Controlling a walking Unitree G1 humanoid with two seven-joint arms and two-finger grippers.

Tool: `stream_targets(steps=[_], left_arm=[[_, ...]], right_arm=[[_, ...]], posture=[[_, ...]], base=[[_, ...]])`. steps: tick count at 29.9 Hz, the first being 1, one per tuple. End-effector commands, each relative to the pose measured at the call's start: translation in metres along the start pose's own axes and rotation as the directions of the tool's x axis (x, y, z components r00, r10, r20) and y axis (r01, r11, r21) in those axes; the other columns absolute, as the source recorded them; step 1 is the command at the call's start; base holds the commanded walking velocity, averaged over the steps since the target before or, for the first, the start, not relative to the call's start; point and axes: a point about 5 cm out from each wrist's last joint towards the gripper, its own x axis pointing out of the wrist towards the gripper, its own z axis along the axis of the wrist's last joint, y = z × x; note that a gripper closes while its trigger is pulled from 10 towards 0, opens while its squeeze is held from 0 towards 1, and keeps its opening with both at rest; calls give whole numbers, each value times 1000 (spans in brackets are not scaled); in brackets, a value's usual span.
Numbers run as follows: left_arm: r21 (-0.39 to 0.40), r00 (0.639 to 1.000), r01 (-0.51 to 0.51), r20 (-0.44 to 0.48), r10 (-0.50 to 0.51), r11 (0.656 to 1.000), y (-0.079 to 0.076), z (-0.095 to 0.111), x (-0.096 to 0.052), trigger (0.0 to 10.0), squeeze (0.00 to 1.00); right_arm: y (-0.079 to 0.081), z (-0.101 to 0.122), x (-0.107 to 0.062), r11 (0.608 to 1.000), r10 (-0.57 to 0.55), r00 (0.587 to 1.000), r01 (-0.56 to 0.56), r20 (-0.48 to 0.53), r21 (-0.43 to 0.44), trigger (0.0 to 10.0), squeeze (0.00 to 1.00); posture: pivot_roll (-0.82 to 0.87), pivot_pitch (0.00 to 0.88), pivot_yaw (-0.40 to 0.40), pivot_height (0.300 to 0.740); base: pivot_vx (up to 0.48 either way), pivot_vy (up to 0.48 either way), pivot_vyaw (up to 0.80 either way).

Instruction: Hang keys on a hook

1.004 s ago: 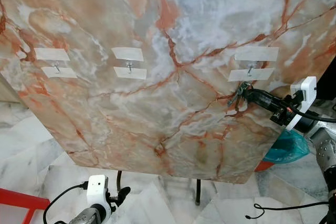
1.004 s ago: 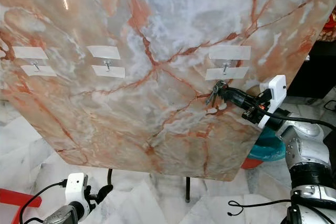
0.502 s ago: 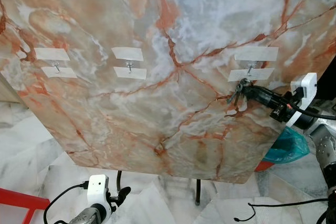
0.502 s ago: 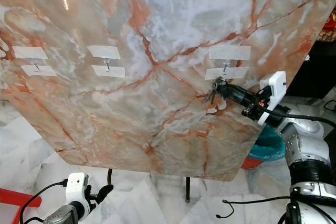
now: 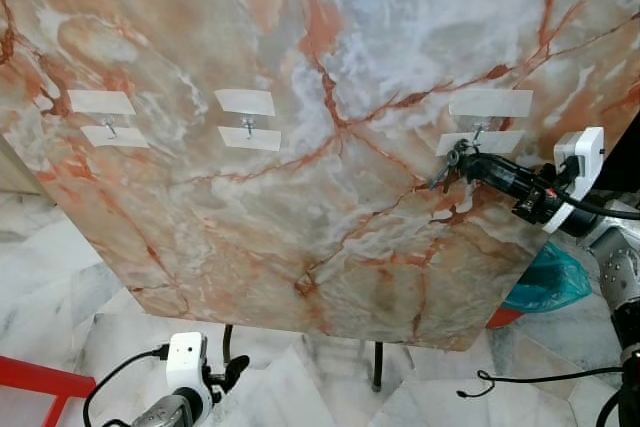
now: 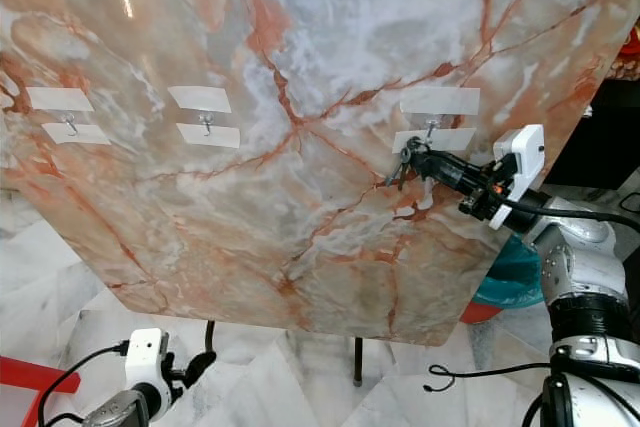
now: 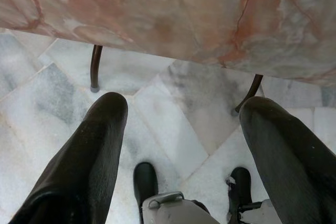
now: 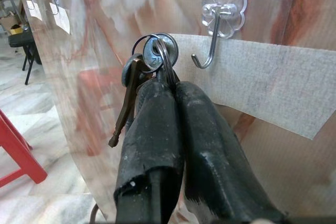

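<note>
Approach step: my right gripper [image 8: 170,85] is clenched on the keys [image 8: 152,59], ring just beside and slightly below the hook [image 8: 212,40] tip, not yet over it; I judge next move lifts the ring onto the tip; left gripper [image 7: 184,129] idle, fingers spread.

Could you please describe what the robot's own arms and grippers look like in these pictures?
The right gripper has two long, matte black, rounded fingers, scuffed with pale specks. Behind them sits a white boxy wrist camera housing with a black cable trailing from it, then a silver, ribbed metal right arm. The left gripper has the same thick black fingers, and its white camera housing also carries a black cable.
</note>
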Motion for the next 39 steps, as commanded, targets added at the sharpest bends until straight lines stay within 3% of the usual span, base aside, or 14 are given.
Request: stream_targets(steps=[1, 39], left_arm=[[2, 1000, -3, -24, 3, 1000, 3, -3, -2, 10000, 0], [9, 1000, 5, -15, -4, 1000, 4, 0, -1, 10000, 0]], right_arm=[[-2, 6, 1, 1000, 5, 1000, -4, 12, -20, 10000, 0], [-10, 11, -2, 999, -45, 998, 45, 33, -17, 10000, 0]], posture=[[61, 67, 52, 740], [66, 57, 59, 740]], base=[[0, 0, 0], [0, 0, 0]])
